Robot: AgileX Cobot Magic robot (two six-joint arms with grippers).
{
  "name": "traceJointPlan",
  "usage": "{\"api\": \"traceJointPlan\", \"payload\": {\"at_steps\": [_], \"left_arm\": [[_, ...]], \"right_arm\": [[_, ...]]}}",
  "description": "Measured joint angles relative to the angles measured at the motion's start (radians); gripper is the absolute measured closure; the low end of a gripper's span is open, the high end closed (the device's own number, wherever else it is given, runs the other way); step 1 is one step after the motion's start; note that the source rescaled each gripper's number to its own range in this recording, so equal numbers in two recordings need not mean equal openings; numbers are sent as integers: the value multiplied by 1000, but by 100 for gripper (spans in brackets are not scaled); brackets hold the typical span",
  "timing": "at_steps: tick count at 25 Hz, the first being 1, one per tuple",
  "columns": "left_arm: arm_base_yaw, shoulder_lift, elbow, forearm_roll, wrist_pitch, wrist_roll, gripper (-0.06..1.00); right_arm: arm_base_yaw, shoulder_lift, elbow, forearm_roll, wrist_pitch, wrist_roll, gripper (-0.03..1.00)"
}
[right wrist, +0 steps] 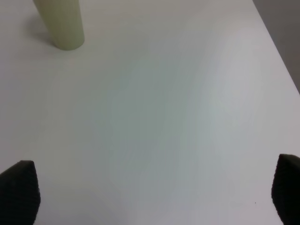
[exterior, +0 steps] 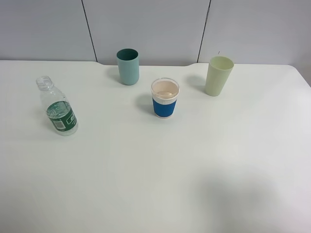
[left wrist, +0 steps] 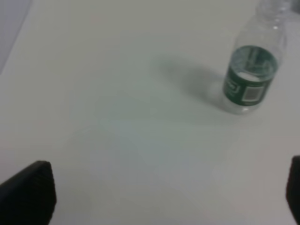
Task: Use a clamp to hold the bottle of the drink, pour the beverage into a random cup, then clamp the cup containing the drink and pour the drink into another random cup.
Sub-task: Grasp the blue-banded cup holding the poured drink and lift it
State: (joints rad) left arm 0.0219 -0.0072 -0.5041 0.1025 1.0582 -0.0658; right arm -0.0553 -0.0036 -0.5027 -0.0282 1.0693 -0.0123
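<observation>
Smooth, matt white worktop (exterior: 155,184), with a shallow notch cut into the far edge and flat grey wall panels (exterior: 146,24) behind; right edge in sight beyond the far right corner.

Clear, thin-walled plastic bottle (exterior: 58,108) upright at the left, well back from the near edge; round-shouldered, uncapped, threaded neck bare; green printed label around the lower body, with a white barcode patch; too blurred in the left wrist view for any reading of the liquid level.

Three cups in a loose row further back; teal cup (exterior: 128,66), straight-sided and matt, far and left of centre; paper cup (exterior: 164,98) at the centre, nearest of the three, with a blue ribbed sleeve, white rolled rim and pale inside; pale green cup (exterior: 218,76), smooth and tapered, far right. All upright, mouths open, each well apart from the others and from the bottle.

Broad open stretch of worktop across the near half; wide gaps between the cups.

Left jaws spread wide and holding nothing, dark fingertips (left wrist: 28,192) at the two sides of the wrist view, bottle beyond them; right jaws likewise wide apart and unladen, pale green cup ahead.
</observation>
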Motion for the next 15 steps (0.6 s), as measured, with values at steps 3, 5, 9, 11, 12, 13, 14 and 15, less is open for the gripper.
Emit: {"api": "traceJointPlan", "payload": {"at_steps": [3, 5, 9, 11, 12, 13, 14, 15], "left_arm": [[53, 0, 0, 0, 0, 0, -6], [68, 0, 0, 0, 0, 0, -6], [69, 0, 0, -6, 0, -3, -6], [64, 0, 0, -8, 0, -3, -6], [58, 0, 0, -9, 0, -3, -6], [53, 0, 0, -11, 0, -3, -6], [48, 0, 0, -12, 0, -3, -6], [46, 0, 0, -14, 0, -3, -6]], "right_arm": [[0, 0, 0, 0, 0, 0, -2], [0, 0, 0, 0, 0, 0, -2], [0, 0, 0, 0, 0, 0, -2], [0, 0, 0, 0, 0, 0, -2], [0, 0, 0, 0, 0, 0, -2], [0, 0, 0, 0, 0, 0, -2], [0, 0, 0, 0, 0, 0, -2], [0, 0, 0, 0, 0, 0, -2]]}}
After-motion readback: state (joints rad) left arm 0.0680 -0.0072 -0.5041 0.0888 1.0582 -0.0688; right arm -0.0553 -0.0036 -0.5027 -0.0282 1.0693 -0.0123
